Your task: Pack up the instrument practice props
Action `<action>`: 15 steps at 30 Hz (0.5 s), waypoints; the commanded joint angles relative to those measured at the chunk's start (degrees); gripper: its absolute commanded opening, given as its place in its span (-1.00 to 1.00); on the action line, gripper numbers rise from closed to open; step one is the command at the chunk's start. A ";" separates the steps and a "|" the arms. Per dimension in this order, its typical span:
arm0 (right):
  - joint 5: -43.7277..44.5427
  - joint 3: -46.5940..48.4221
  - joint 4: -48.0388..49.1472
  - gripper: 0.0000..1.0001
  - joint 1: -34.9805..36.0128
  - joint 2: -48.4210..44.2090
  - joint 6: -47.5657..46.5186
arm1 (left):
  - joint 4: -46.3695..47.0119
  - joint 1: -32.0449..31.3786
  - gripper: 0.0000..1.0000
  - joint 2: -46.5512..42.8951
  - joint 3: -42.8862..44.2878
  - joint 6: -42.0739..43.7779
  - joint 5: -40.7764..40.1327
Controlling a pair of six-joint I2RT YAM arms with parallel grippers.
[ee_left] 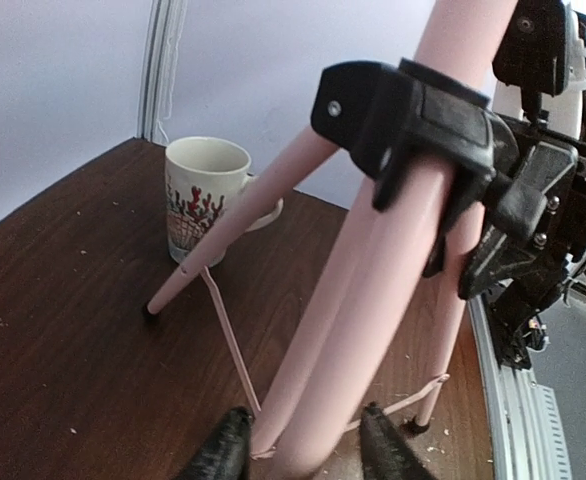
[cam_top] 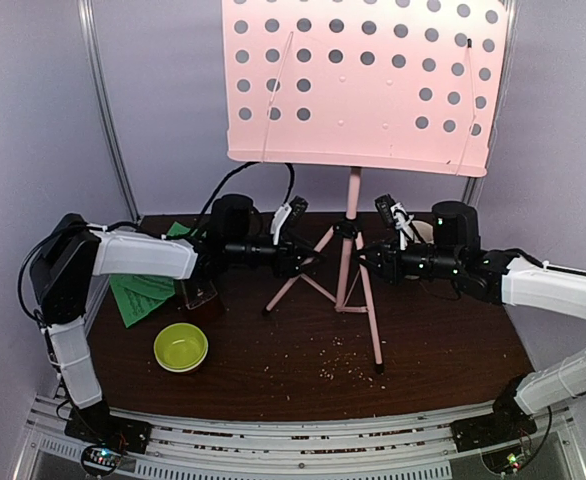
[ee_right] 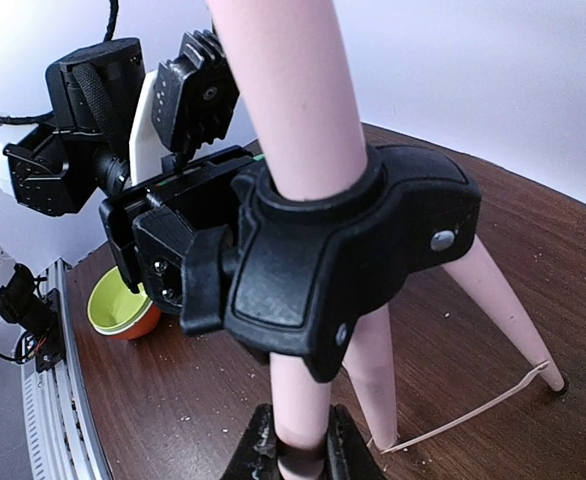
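The pink music stand stands upright mid-table, its perforated desk high and its tripod legs spread on the wood. My left gripper reaches in from the left, below the black hub. Its fingers are closing on either side of a pink leg. My right gripper comes from the right and is shut on the right tripod leg under the hub. Green sheet-music pages lie at the left. The dark red metronome sits beside them, partly hidden under my left arm.
A yellow-green bowl sits front left. A white patterned mug stands at the back, behind one tripod foot. Crumbs dot the wood near the front. Walls close in the back and both sides.
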 commanded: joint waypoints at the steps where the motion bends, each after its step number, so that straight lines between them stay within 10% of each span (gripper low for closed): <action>1: -2.45 -1.63 2.23 -1.00 0.15 -1.63 0.56 | -0.59 -0.58 -0.41 1.31 2.50 2.97 2.44; 6: 1.43 -3.29 1.36 -0.05 0.04 -3.96 1.31 | -1.26 -1.19 -1.00 -1.68 -0.96 5.10 -4.25; 15: 11.18 -7.37 0.92 0.82 -0.21 -10.93 7.22 | -1.49 -7.82 -1.00 -10.05 -9.66 5.10 -27.27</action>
